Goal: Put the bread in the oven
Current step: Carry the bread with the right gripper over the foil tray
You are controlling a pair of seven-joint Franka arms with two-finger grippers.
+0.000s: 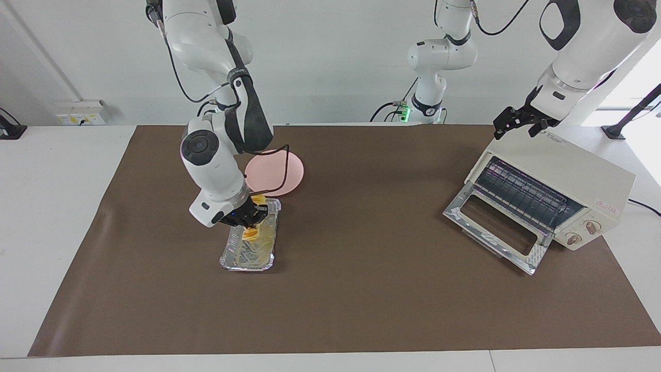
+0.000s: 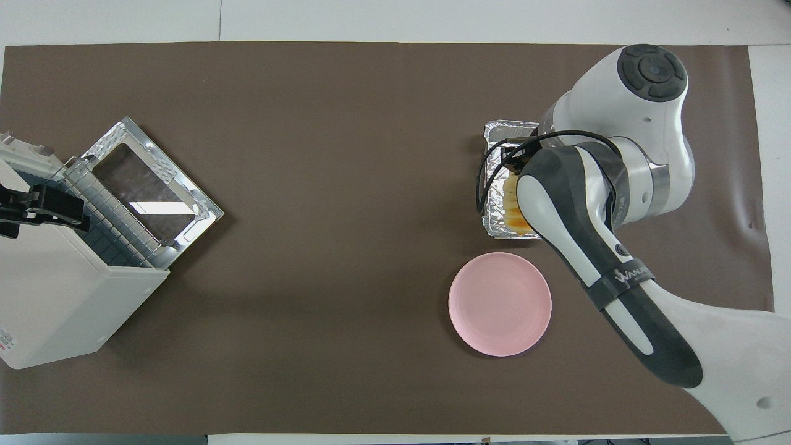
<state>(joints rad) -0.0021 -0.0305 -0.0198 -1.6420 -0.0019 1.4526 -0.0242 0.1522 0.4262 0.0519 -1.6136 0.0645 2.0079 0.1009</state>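
Your bread [image 1: 250, 233] sits clamped in the right gripper [image 1: 248, 223], whose fingertips are closed on the golden loaf, and it hangs low inside the crinkled foil tray [image 1: 234, 258]; whether its lower end touches the tray floor you cannot tell. In the overhead view only a strip of the loaf [image 2: 511, 207] shows past the right arm, which covers most of the tray [image 2: 494, 179]. That tray lies toward the right arm's end of the table, and the round pink plate [image 1: 281, 173] lies bare just beside it, nearer to the robots. The brown mat [image 1: 361, 289] spreads under everything. Well apart, toward the left arm's end, you see the oven [image 1: 568, 181] with its glass door [image 1: 496, 222] dropped open and the wire rack [image 1: 521, 194] showing inside. The left gripper [image 1: 518, 121] waits over the oven's top edge with its fingers spread apart, holding nothing.
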